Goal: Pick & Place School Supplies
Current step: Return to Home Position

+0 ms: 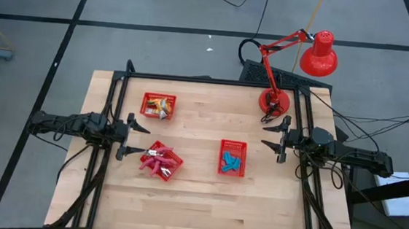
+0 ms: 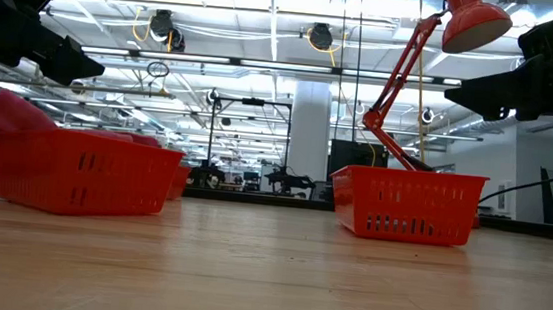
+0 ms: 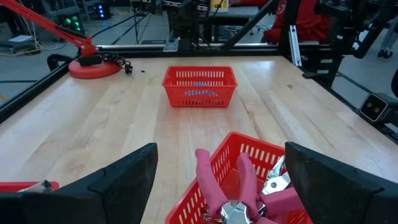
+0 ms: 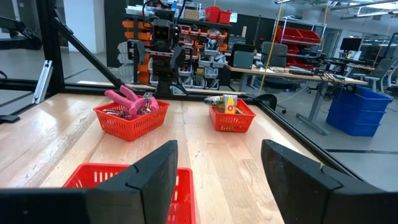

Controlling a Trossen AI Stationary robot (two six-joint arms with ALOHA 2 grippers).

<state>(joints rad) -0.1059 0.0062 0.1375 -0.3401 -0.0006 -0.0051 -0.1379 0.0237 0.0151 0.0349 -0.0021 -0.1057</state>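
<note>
Matt black on left gripper and right gripper; same black on frame rail. Pale wood with fine lengthwise grain on table. Red mesh in an open grid pattern on all three baskets. Near basket, just beside left gripper: pink-handled tools with silver metal parts. Side basket, near left gripper: yellow-and-silver pieces. Middle basket, between both grippers and closer to right gripper: light-blue blocks. Glossy red on desk lamp, near right gripper.
</note>
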